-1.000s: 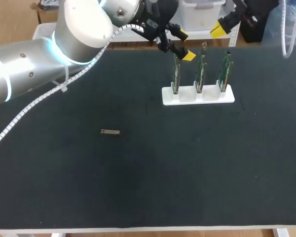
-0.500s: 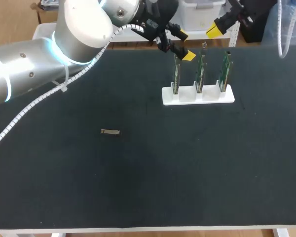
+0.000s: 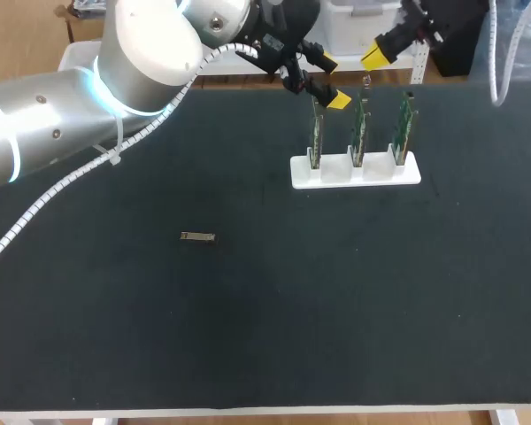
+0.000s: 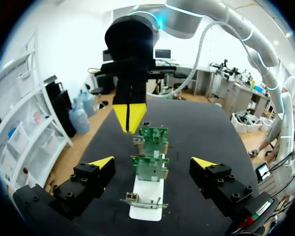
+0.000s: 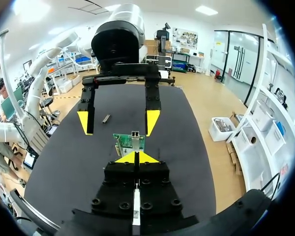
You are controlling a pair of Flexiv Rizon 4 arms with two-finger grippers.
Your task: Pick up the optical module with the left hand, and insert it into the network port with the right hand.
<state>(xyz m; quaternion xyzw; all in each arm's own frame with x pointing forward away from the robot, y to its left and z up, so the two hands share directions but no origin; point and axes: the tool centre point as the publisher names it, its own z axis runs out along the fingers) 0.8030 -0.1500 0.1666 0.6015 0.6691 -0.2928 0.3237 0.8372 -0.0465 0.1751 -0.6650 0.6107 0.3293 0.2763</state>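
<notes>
You've got one small silver metal optical module (image 3: 196, 236), lying on one black-topped table (image 3: 248, 336). One white slotted plastic holder (image 3: 355, 173). Three green upright circuit boards (image 3: 358, 133) stand in it, one per slot, so three filled slots. Two silver robot arms: one left arm (image 3: 62, 124), one right arm (image 4: 196, 12). Two black grippers: one left gripper (image 3: 330, 81), one right gripper (image 5: 136, 157). Count two yellow tips on each, four tips in all. One white coiled cable (image 3: 35, 212) runs along the left arm.
</notes>
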